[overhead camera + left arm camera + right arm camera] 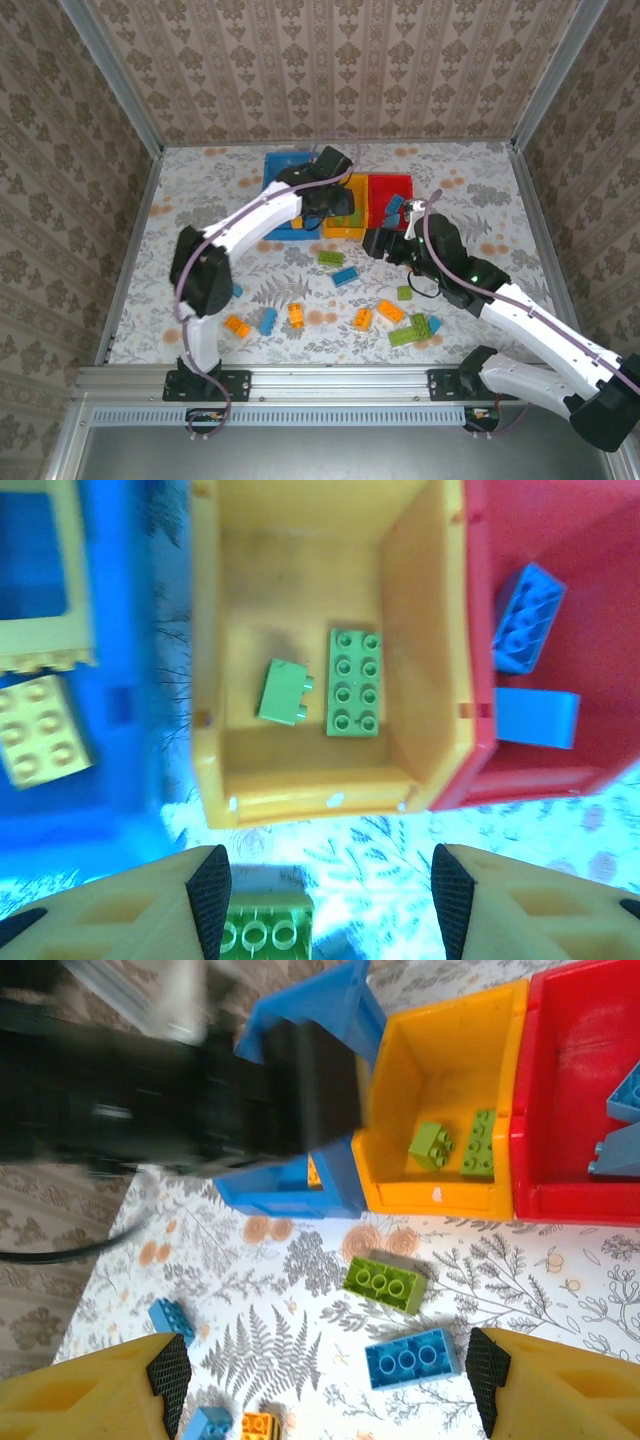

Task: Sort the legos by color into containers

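Bases: left base [205, 382] and right base [478, 375] sit at the near edge of the tabletop [470, 200].
Near pieces: loose legos [362, 319] in orange, green and blue lie scattered just beyond the bases.
Farther pieces: a green brick [385, 1282] and a blue brick [411, 1357] lie close together, short of the bins.
Right arm: right claw [328, 1380] gapes wide and holds nothing. It hangs over the tabletop above those two bricks.
Left arm: left claw [330, 895] has its jaws apart with nothing between them, and it hangs at the near wall of the yellow bin [300, 805].
Yellow bin: two green legos [354, 682] lie on its floor, side by side but apart.
Red bin: red bin [480, 630] is joined to the yellow bin's right side and holds two blue legos [527, 617].
Blue bin: blue bin [120, 760], left of the yellow bin, holds an orange frame [40, 580] and an orange brick [42, 730].
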